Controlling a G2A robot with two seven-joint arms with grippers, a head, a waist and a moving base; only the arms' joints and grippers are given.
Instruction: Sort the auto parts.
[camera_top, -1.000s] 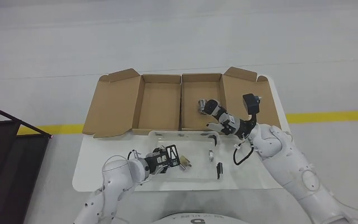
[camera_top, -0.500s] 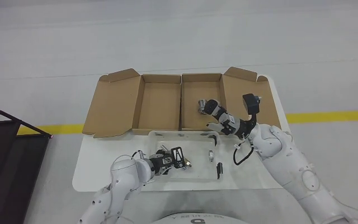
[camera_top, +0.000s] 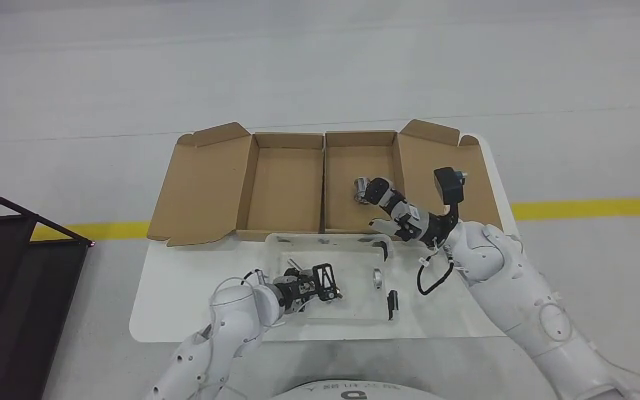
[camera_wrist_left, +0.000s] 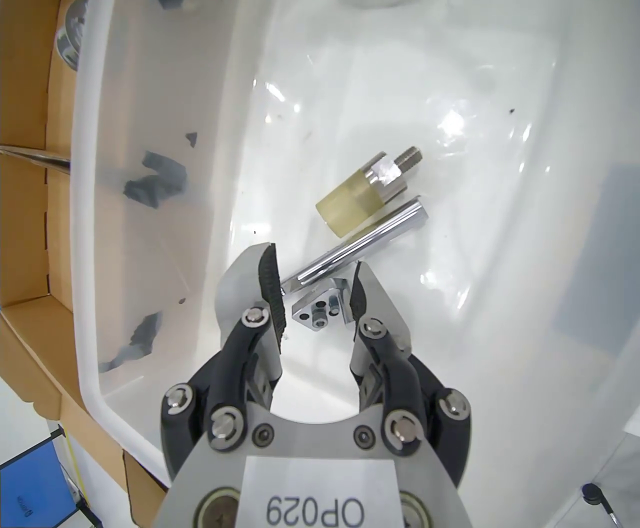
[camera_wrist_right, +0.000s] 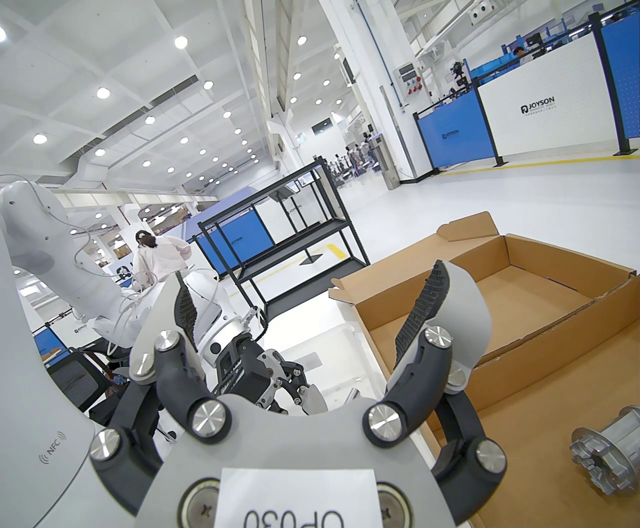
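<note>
My left gripper (camera_top: 323, 283) (camera_wrist_left: 312, 292) is down inside the white tray (camera_top: 300, 238) (camera_wrist_left: 85, 280), open. A small metal bracket (camera_wrist_left: 316, 314) and the near end of a chrome rod (camera_wrist_left: 360, 242) lie between its fingers. Just beyond lies a yellowish cylinder with a threaded stud (camera_wrist_left: 362, 192). My right gripper (camera_top: 376, 191) (camera_wrist_right: 305, 305) stands open and empty above the right compartment of the cardboard box (camera_top: 352, 160) (camera_wrist_right: 525, 300). A toothed metal hub (camera_top: 360, 187) (camera_wrist_right: 602, 452) rests on the box floor beside it.
The box's left compartment (camera_top: 285, 190) is bare. A metal piece (camera_top: 378, 277) and a black piece (camera_top: 392, 300) lie at the tray's right end. Dark parts (camera_wrist_left: 155, 177) show through the tray's wall. Box flaps spread out on both sides.
My left gripper has slid to the right along the tray and now straddles the bracket and rod. The right arm has stayed still.
</note>
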